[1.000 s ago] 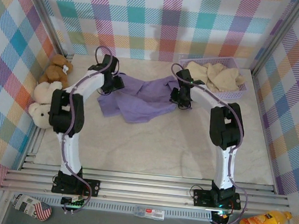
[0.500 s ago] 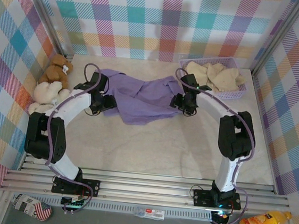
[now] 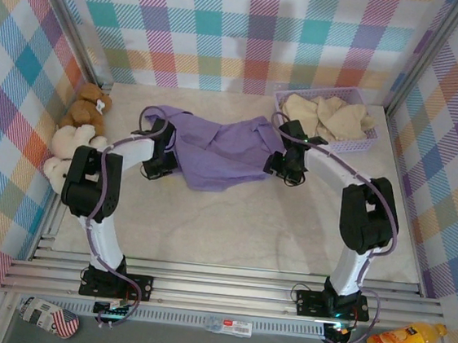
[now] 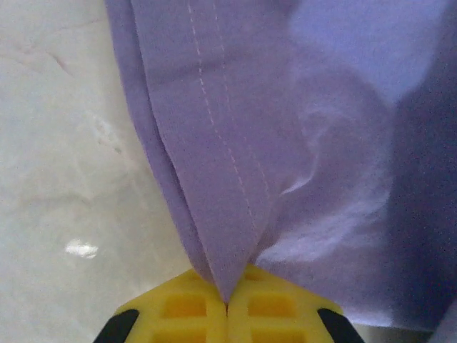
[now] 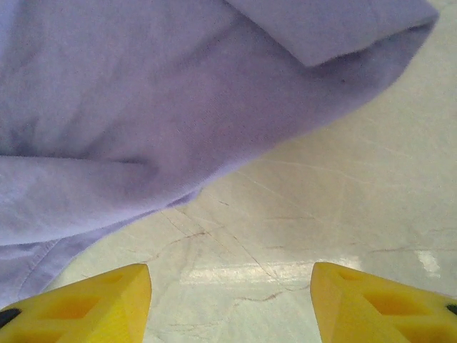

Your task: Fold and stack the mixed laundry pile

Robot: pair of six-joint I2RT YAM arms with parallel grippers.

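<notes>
From above, we see the lavender shirt (image 3: 215, 149) near the table's (image 3: 231, 229) far edge and the cream garment (image 3: 329, 116) in the basket (image 3: 355, 145). Left wrist: our left gripper (image 4: 227, 306) pinches the shirt's hem, likely to pull it flat. Right wrist: our right gripper (image 5: 230, 286) gapes empty beside the cloth.

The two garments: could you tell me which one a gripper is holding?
The lavender-purple shirt on the table: the left gripper is shut on its stitched edge. The cream-beige garment lies ungripped in the mesh basket.
</notes>
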